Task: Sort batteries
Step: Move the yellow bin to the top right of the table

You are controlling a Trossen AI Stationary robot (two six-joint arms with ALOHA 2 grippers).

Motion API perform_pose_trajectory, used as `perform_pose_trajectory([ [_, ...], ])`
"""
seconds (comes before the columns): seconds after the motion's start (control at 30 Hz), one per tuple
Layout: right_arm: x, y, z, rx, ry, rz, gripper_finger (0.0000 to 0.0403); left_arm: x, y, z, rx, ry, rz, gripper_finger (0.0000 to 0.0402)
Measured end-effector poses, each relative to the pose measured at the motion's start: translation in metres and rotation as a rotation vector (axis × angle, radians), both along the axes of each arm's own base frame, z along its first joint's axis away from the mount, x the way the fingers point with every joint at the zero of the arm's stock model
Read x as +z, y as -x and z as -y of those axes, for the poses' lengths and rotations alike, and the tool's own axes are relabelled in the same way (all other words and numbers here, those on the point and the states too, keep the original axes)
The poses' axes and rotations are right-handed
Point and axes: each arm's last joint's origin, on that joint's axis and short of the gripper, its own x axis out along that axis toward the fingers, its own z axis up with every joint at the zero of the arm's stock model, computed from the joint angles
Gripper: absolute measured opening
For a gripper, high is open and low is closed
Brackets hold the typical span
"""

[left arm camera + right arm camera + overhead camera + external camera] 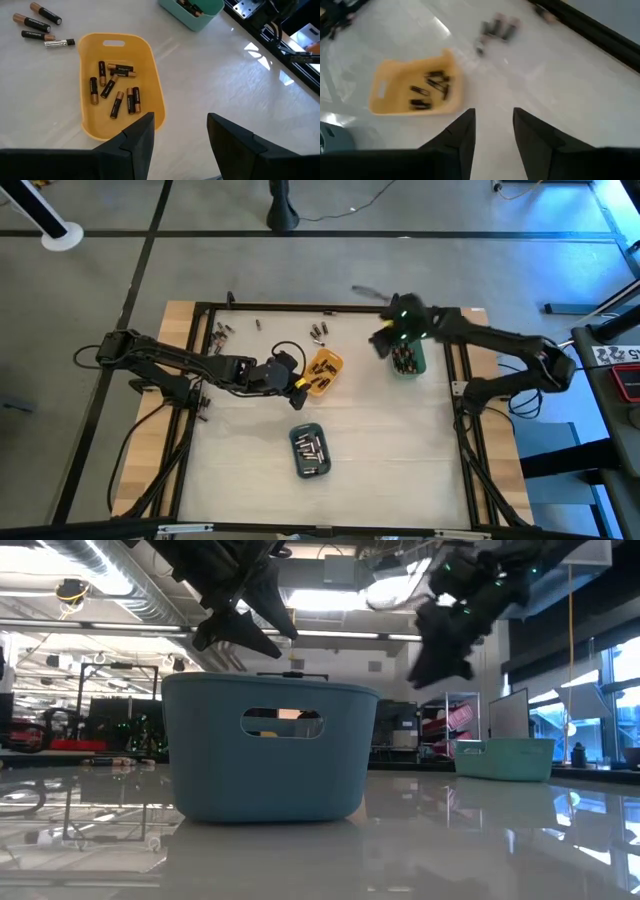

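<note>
Loose batteries (222, 333) lie along the worktop's left and far edges; more fill the orange tray (325, 372), blue tray (310, 451) and green tray (408, 360). Left gripper (297, 388) hovers by the orange tray, jaws apart, empty. Right gripper (383, 340) hangs near the green tray, jaws parted, empty. Cells look small, hard, slick, prone to roll; pinch mid-barrel.

Three small trays sit on the surface (400, 470): one orange tray (150, 70), one blue tray (297, 452) and one green tray (417, 364). Eight batteries (114, 104) lie in the orange tray, as the left wrist view shows. Just beside that tray, four loose batteries (40, 22) lie in a group on the surface. The blue tray holds several batteries, too small to count from above, and so does the green one. More loose batteries lie scattered mostly along the left edge in a few small clusters (220, 334), their number unclear. Two arms reach over the surface, one gripper on each.
</note>
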Motion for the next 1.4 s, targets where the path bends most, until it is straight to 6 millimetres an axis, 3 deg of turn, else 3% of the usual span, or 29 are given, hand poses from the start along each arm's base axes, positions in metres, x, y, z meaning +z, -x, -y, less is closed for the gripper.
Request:
perform_pose_trajectory([
  [0.17,-0.016,-0.047,-0.024,0.063,0.037,0.061,0.0134,0.0,0.0,0.0,0.003,0.004,0.001,0.0172],
  [0.4,-0.042,-0.099,-0.009,0.088,-0.007,-0.039,0.0134,0.0,0.0,0.001,-0.006,0.017,0.0,0.0172],
  [0.6,-0.06,-0.124,-0.006,0.137,0.001,-0.178,0.0134,-0.001,0.001,0.006,-0.029,0.019,-0.012,0.0172],
  [1.07,-0.088,-0.129,-0.005,0.219,-0.001,-0.284,0.0128,-0.005,0.004,0.006,-0.032,0.013,-0.062,0.0172],
  [1.17,-0.089,-0.127,-0.006,0.248,0.0,-0.315,0.0101,-0.005,0.004,0.006,-0.032,0.013,-0.062,0.0172],
  [1.33,-0.091,-0.122,-0.007,0.321,0.024,-0.373,0.0017,-0.005,0.004,0.006,-0.03,0.015,-0.06,0.0172],
  [1.4,-0.091,-0.121,-0.008,0.33,0.027,-0.383,0.0011,-0.005,0.004,0.007,-0.03,0.018,-0.059,0.0172],
])
